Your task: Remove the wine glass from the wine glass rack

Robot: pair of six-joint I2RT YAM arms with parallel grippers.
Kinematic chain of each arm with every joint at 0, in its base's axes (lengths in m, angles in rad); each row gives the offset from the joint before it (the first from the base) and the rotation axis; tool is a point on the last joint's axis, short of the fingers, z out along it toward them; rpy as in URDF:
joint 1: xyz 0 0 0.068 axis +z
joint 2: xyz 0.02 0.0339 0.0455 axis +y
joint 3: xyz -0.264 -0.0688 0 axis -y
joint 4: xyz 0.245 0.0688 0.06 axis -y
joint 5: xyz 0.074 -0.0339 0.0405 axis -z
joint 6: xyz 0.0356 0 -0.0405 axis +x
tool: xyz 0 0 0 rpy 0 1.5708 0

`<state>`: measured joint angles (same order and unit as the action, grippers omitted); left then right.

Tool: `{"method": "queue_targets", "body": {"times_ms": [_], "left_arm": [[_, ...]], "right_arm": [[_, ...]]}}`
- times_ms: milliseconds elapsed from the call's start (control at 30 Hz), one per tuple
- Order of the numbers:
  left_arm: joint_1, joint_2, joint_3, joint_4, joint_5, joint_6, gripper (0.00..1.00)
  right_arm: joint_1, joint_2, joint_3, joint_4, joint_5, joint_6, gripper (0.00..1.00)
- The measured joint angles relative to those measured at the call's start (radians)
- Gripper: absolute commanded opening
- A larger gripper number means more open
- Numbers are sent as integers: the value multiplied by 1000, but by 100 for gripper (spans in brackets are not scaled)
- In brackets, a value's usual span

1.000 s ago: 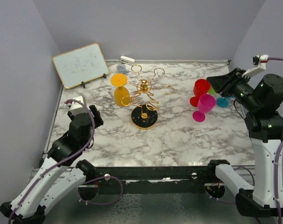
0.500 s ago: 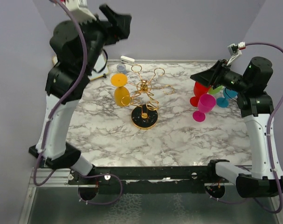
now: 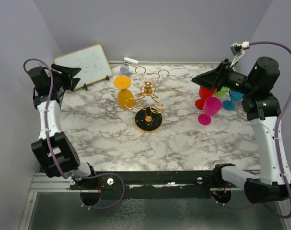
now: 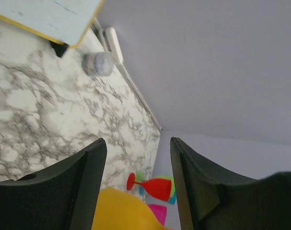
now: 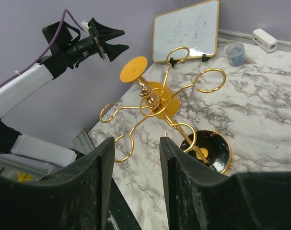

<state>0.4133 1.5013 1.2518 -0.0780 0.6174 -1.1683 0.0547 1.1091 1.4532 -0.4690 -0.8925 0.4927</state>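
Left claw: your left claw (image 4: 136,142) is raised at the left edge of the surface (image 3: 183,139), near the whiteboard (image 3: 83,67); its fingers stand apart and you can see nothing between them, only wall, marble and coloured glasses beyond.
Right claw: your right claw (image 5: 135,141) is raised over the right side; its fingers are parted and empty, and it looks across at the rack.
Wine glass: the orange wine glass (image 3: 123,93) hangs on a left-hand arm of the rack, foot uppermost and bowl down; neither claw touches it, and both are well apart from it.
Rack: the gold wire rack (image 3: 148,90) stands mid-surface on its round black base (image 3: 148,120); you cannot tell from above how the ring holds the stem.
Hidden or cut off: in the left wrist view the orange glass is only a blurred yellow shape cut by the bottom edge; the green glass (image 3: 222,92) and the blue glass (image 3: 228,104) are partly covered by the right arm.
Other things: a red glass (image 3: 207,89) and a pink glass (image 3: 213,105) are clustered just beside those two; a small blue cup (image 3: 124,70) and a white object (image 3: 131,61) that you cannot identify sit at the far edge.
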Motion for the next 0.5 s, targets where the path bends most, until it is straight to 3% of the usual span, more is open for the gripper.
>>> {"method": "queue_targets", "body": {"times_ms": [267,500], "left_arm": [[-91,-344,-109,117,231,46,62],[-111,-297,-59,11,259,187,62]], "right_arm": [[106,133,56,-16,-16,-36,51],[175,214,86,-58,37,-63,50]]}}
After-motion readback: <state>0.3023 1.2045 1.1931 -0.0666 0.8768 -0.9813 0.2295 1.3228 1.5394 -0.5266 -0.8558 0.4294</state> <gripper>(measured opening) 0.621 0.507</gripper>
